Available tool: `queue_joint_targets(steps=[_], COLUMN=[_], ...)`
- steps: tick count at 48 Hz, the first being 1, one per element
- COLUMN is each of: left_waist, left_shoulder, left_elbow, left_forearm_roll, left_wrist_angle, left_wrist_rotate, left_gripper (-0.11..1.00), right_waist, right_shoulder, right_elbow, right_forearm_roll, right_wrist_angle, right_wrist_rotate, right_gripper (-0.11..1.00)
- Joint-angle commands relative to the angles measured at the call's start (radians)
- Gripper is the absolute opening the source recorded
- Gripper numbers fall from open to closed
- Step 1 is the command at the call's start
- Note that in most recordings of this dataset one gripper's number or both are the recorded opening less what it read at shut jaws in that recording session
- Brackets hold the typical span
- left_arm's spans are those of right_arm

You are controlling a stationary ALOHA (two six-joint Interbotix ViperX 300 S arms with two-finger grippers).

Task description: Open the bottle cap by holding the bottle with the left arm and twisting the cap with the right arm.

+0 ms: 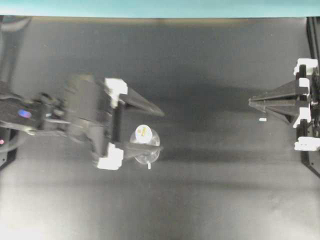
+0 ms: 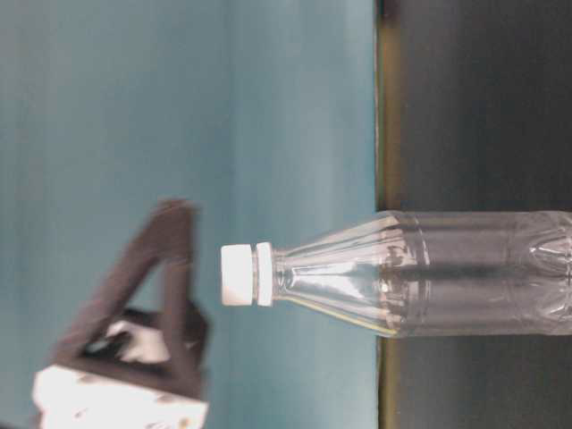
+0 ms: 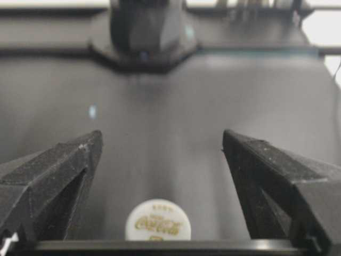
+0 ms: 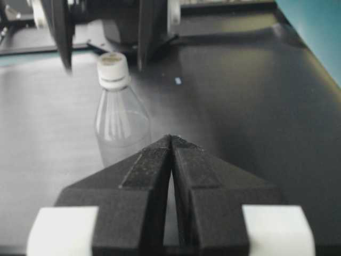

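The clear bottle (image 1: 148, 150) stands upright on the black table, left of centre, its white cap (image 1: 143, 132) on top. My left gripper (image 1: 161, 130) hovers over it, open wide; one finger (image 1: 142, 106) passes beside the bottle and the other crosses over its body. In the left wrist view the cap (image 3: 158, 220) sits low between the spread fingers of the left gripper (image 3: 161, 138), touching neither. My right gripper (image 1: 250, 101) is shut at the far right, well clear of the bottle. In the right wrist view its closed tips (image 4: 171, 137) point toward the bottle (image 4: 120, 125) and cap (image 4: 112, 66). The table-level view, turned sideways, shows the cap (image 2: 239, 274) seated on the bottle (image 2: 465, 273).
A small white scrap (image 1: 262, 120) lies on the table near the right gripper, and shows as the scrap (image 4: 178, 81) in the left wrist view. A teal wall (image 1: 160, 7) runs along the back edge. The right arm's base (image 3: 146, 32) faces the left wrist camera.
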Motion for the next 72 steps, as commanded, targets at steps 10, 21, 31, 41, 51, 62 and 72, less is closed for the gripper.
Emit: queue_joint_targets(steps=[10, 21, 31, 41, 51, 62, 72], left_waist=[0.002, 0.003, 0.002, 0.000, 0.000, -0.003, -0.006], left_shoulder=[0.103, 0.187, 0.256, 0.339, 0.356, 0.356, 0.356], left_elbow=[-0.005, 0.032, 0.061, 0.061, 0.061, 0.064, 0.067], left_forearm_roll=[0.005, 0.005, 0.005, 0.005, 0.005, 0.005, 0.005], left_wrist_angle=[-0.012, -0.012, -0.012, -0.012, -0.017, -0.040, -0.064], left_wrist_rotate=[-0.006, -0.034, -0.040, -0.043, -0.052, -0.051, -0.041], left_gripper=[0.97, 0.97, 0.98, 0.99, 0.98, 0.86, 0.86], right_waist=[-0.002, -0.002, -0.002, -0.002, 0.000, 0.031, 0.049], right_shoulder=[0.003, 0.003, 0.003, 0.006, 0.014, 0.046, 0.164], right_elbow=[-0.014, -0.009, -0.008, -0.003, -0.018, -0.117, -0.291], right_forearm_roll=[0.003, 0.003, 0.003, 0.003, 0.003, 0.003, 0.032], right_wrist_angle=[-0.003, -0.003, -0.002, 0.031, 0.178, 0.485, 0.813], right_wrist_rotate=[0.055, 0.057, 0.064, 0.092, 0.147, 0.241, 0.348], right_gripper=[0.00, 0.00, 0.00, 0.00, 0.00, 0.00, 0.12])
